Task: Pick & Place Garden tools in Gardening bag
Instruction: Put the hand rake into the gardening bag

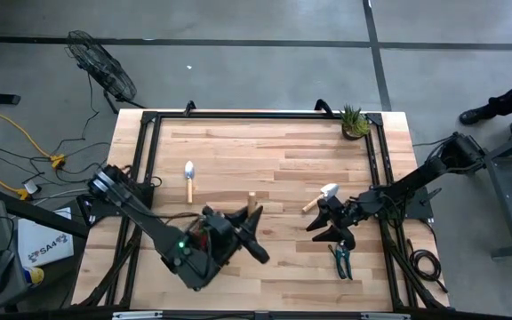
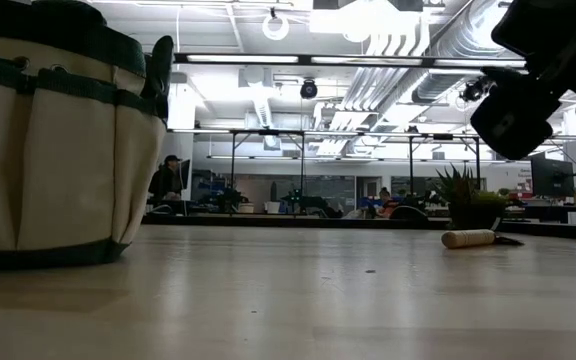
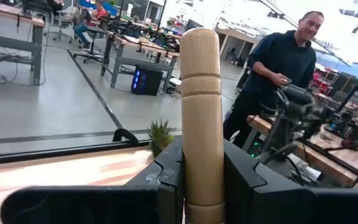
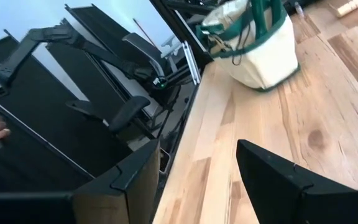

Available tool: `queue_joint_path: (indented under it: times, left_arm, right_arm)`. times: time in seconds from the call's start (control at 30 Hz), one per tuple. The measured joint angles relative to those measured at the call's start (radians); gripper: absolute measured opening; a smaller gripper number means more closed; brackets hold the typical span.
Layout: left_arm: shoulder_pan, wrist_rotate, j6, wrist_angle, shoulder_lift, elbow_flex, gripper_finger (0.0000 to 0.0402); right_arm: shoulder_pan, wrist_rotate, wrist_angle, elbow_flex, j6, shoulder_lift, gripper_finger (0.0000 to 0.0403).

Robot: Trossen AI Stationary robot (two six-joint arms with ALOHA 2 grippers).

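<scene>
Gardening bag [image 4: 253, 46] — beige canvas with green trim, stood on the table near the front edge on the left arm's side; largely hidden under the left arm in the high view, its contents not to be told.

Left gripper [image 3: 201, 180] — closed on a wooden handle [image 3: 201, 112], held upright to the right of the bag, higher than it; which tool the handle belongs to cannot be told, the working end being hidden. This item is judged to be in the course of being carried, not yet released.

Right gripper [image 1: 332, 222] — fingers part open, nothing between them; held over the table on the right side, close to the tools listed next.

Remaining on the table, judged still to be placed:
- trowel [image 1: 188, 178], silver blade and wooden handle, left of centre, well apart from the bag
- second trowel [image 1: 321, 197], just beside the right gripper
- pruners [image 1: 341, 260], green-handled, near the front right

Any other tools cannot be made out. The task is judged partly done at most.

Surface — light wooden plank table [image 1: 274, 147] in a dark metal frame; a small potted plant [image 1: 355, 123] stood at the far right corner, not part of the task.

Room — grey floor, a fan [image 1: 102, 67] and yellow cable [image 1: 7, 124] at the left; workbenches behind, and a person in dark clothing [image 3: 278, 74] stood beyond the table
</scene>
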Motion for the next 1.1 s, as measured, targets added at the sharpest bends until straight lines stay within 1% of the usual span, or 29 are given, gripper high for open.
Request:
queue_joint_path:
  times: [0.1, 0.2, 0.3, 0.37, 0.53, 0.77, 1.1]
  left_arm:
    - [-0.002, 0.005, 0.017, -0.001, 0.048, 0.063, 0.0058]
    - [-0.002, 0.001, 0.014, 0.004, 0.071, 0.089, 0.0058]
    - [-0.003, 0.001, -0.025, -0.003, 0.083, 0.089, 0.0058]
    - [-0.009, 0.001, -0.078, 0.003, 0.095, 0.089, 0.0058]
    - [-0.044, 0.000, -0.144, 0.000, 0.128, 0.089, 0.0058]
    - [-0.058, 0.001, -0.165, -0.001, 0.155, 0.089, 0.0058]
    - [-0.128, -0.001, -0.178, -0.030, 0.165, 0.089, 0.0058]
  right_arm:
    - [0.000, 0.000, -0.010, 0.000, 0.002, 0.000, 0.0205]
    - [0.000, -0.003, -0.009, 0.000, 0.002, 0.000, 0.0205]
    - [0.000, -0.003, -0.009, 0.000, -0.007, 0.000, 0.0205]
    - [0.000, -0.003, -0.009, 0.000, -0.007, 0.000, 0.0205]
    - [0.000, -0.003, -0.010, 0.000, -0.009, 0.000, 0.0205]
    - [0.000, -0.003, -0.010, 0.000, -0.009, 0.000, 0.0205]
    - [0.000, -0.003, -0.010, 0.000, -0.009, 0.000, 0.0205]
